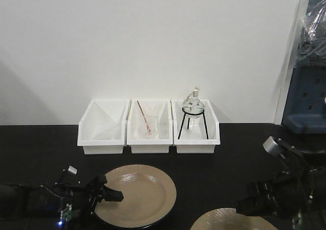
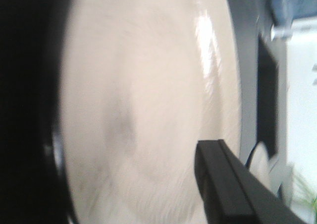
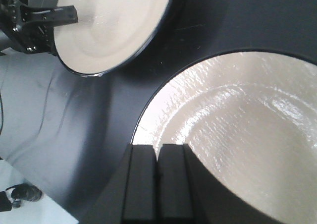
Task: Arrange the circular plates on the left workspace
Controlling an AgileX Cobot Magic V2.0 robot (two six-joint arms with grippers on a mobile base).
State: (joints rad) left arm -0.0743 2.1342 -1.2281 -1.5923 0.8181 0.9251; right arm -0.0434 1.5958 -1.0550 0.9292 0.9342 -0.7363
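Plate [image 1: 142, 192] on table [image 1: 41, 148] left-centre, left hand [image 1: 113, 194] over its rim, clamp unclear. Second plate [image 1: 219, 222] front right, right hand [image 3: 157, 148] closed at rim. Glossy, stiff, probably slippery, breakable; pinch raised rim.

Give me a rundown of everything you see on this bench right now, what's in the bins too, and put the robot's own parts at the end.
plates: two, glossy tan; left plate front left on the countertop, right plate front right, partly out of frame
bins: three, white, in a row by the wall; left bin, middle bin, right bin
beaker: one, clear glass, in the middle bin, with a reddish rod
flask: one, clear, round, on a black tripod stand in the right bin
left gripper: one, black, at the left plate's rim, grip unclear
right gripper: one, black, shut, at the right plate's edge
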